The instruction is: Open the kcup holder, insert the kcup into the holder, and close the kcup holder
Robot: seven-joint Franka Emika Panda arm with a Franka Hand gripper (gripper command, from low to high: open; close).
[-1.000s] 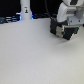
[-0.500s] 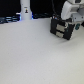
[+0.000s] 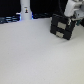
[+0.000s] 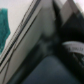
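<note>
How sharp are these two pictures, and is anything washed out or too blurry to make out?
Exterior view: soft and low in detail; the pale table looks nearly washed out, the back is dark, yet the black kcup holder and its two front panels still read. Wrist view: heavily blurred at very close range, only pale and dark slanted surfaces, a teal patch and a white curved band; the gripper's state cannot be judged.

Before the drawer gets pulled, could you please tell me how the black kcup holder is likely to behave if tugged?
The kcup holder looks boxy and rigid, so it probably won't flex. It sits on a smooth white table, so it may slide rather than open. Being squat, it seems unlikely to tip.
</note>
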